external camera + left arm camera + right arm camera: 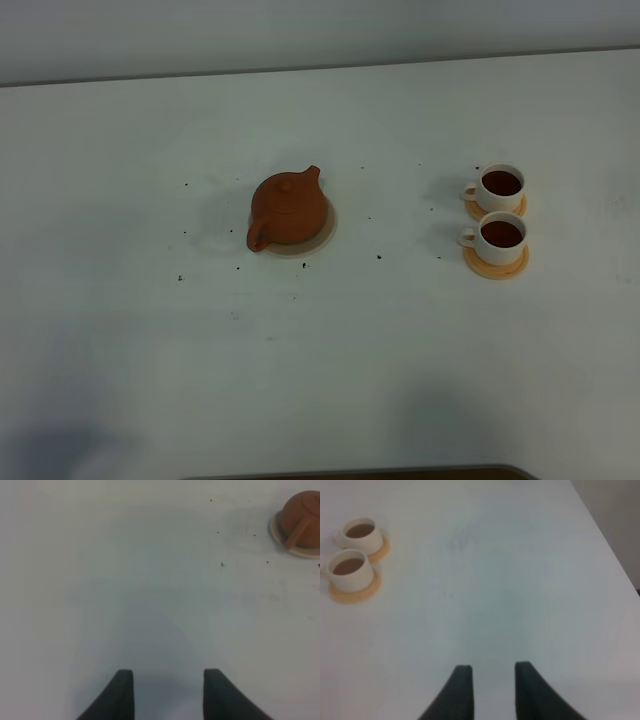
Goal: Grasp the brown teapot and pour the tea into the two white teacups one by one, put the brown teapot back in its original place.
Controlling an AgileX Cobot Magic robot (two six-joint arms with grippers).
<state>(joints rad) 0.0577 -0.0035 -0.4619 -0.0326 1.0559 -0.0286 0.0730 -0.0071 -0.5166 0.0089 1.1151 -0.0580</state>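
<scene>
The brown teapot (288,209) sits on its beige disc (322,238) mid-table, handle toward seven o'clock. At three o'clock, both white teacups (500,210) hold tea. The job looks finished; best keep clear. Left gripper (168,680) and right gripper (493,676) are spread, empty, over bare table (150,330).

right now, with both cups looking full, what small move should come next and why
Probably none beyond keeping both arms back. Both small white teacups hold dark tea, and the squat reddish-brown clay teapot sits on its pale beige round coaster. The left gripper and right gripper are open, holding nothing, so the task looks finished.
</scene>
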